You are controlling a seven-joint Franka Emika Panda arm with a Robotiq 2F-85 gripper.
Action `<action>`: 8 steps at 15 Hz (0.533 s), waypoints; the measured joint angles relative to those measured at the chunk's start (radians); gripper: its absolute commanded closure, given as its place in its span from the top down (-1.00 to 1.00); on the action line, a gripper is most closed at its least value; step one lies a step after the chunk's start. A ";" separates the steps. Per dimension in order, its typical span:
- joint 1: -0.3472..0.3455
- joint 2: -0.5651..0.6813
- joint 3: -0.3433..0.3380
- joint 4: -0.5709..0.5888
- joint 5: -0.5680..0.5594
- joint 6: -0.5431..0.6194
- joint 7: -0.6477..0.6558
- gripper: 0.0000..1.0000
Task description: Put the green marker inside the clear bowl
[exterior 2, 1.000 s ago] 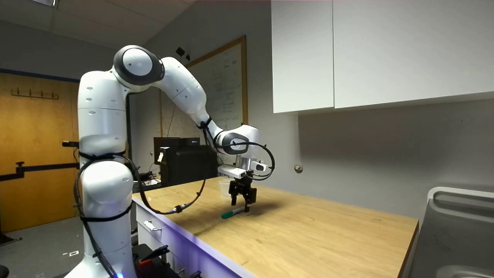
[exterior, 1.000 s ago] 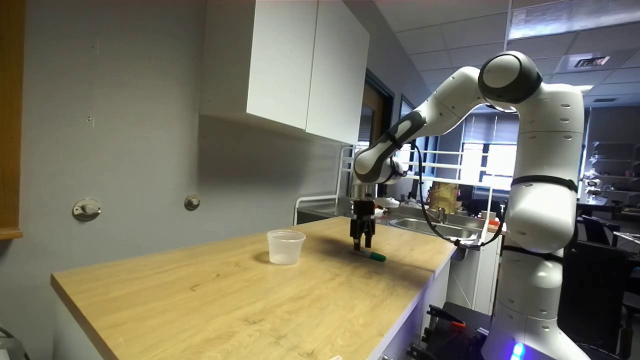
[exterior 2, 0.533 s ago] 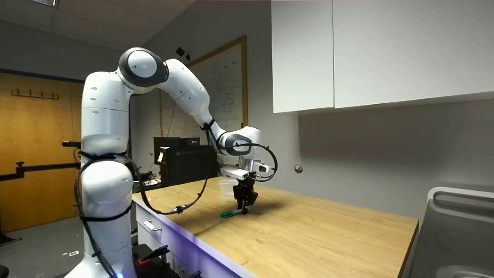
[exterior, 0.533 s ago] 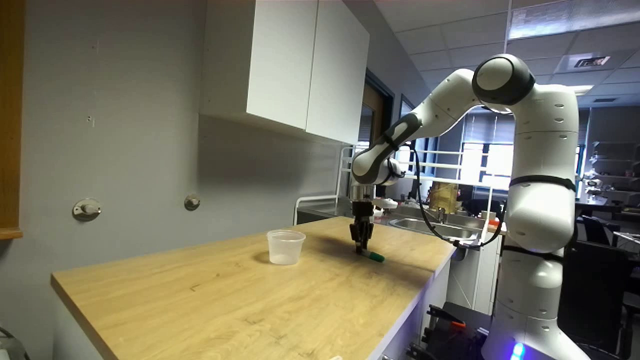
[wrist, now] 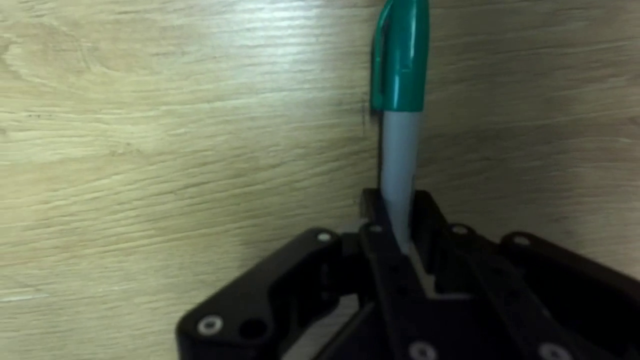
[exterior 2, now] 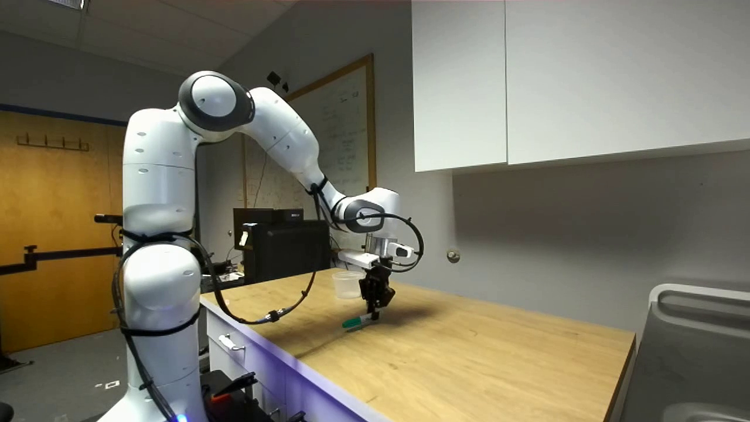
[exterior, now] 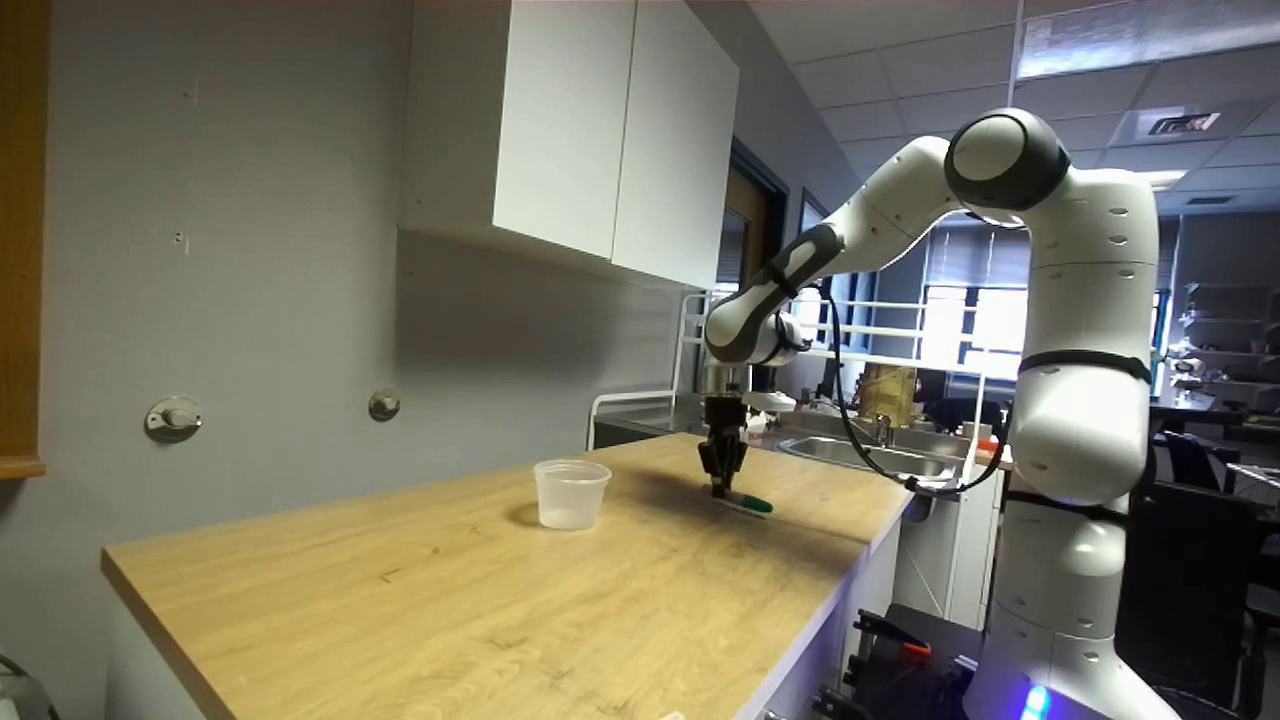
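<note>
One small, tapered clear plastic bowl (exterior: 572, 498) stands upright on the pale wooden counter (exterior: 430, 600), its wider rim facing up and its whitish walls letting light through. Outside the bowl, near but apart from it, is the slim green-capped marker (wrist: 401, 130) with a grey-white barrel, grasped by the black two-fingered gripper (wrist: 398, 200). The wrist view shows the gripper clenched on that barrel: both dark fingers (wrist: 378, 240) touch it, one from each side, hiding its far end, while the glossy green cap (wrist: 405, 60), with its clip along one side, points away from the palm. In both exterior views the marker is down close to the wood; whether any part of it touches the counter cannot be told. In an exterior view the bowl appears behind the gripper, just beside its dark outline, under the reach of the white robot arm (exterior 2: 159, 199). Beyond the counter, a stainless-steel sink (exterior: 820, 452) with a curved metal faucet (exterior: 884, 430) shows too small to tell what its basin holds. White wall cabinets (exterior: 565, 130) hang overhead with their flat doors closed, and a white drawer (exterior 2: 217, 329) sits pushed in beneath the counter's edge; the contents of both are hidden from view.
</note>
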 measured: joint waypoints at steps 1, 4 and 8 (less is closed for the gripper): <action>-0.001 -0.013 0.000 0.004 0.000 0.000 0.017 -0.79; -0.001 -0.092 0.003 0.006 0.035 0.018 0.073 -0.80; 0.008 -0.225 0.019 0.012 0.130 0.050 0.151 -0.79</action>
